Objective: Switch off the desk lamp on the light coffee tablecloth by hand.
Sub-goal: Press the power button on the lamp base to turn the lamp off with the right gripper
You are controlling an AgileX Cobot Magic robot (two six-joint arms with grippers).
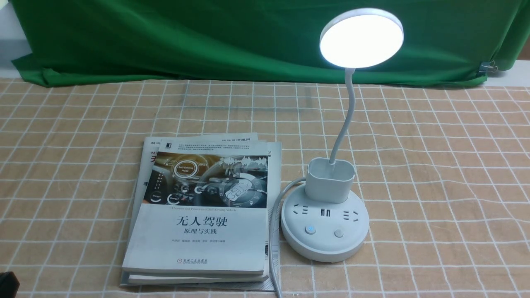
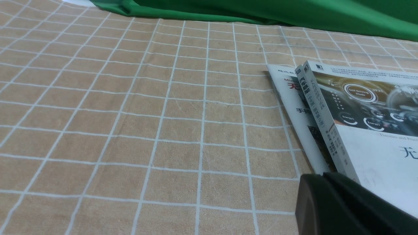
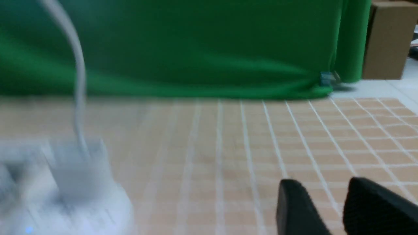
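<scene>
The white desk lamp (image 1: 325,223) stands on the light coffee tablecloth (image 1: 447,165), right of centre. Its round disc head (image 1: 361,38) glows bright. The round base carries a blue-lit button (image 1: 309,229) and a grey button (image 1: 339,233) at its front. In the right wrist view the lamp (image 3: 75,182) is blurred, off to one side of my right gripper (image 3: 321,187), which is open, empty and well above the cloth. My left gripper (image 2: 321,177) is shut and empty beside the books' corner. Only a black corner of the left arm (image 1: 6,283) shows in the front view.
A stack of books (image 1: 203,211) lies just left of the lamp base, also in the left wrist view (image 2: 359,124). The lamp's white cord (image 1: 273,231) runs between books and base toward the front edge. A green cloth (image 1: 207,37) hangs along the back.
</scene>
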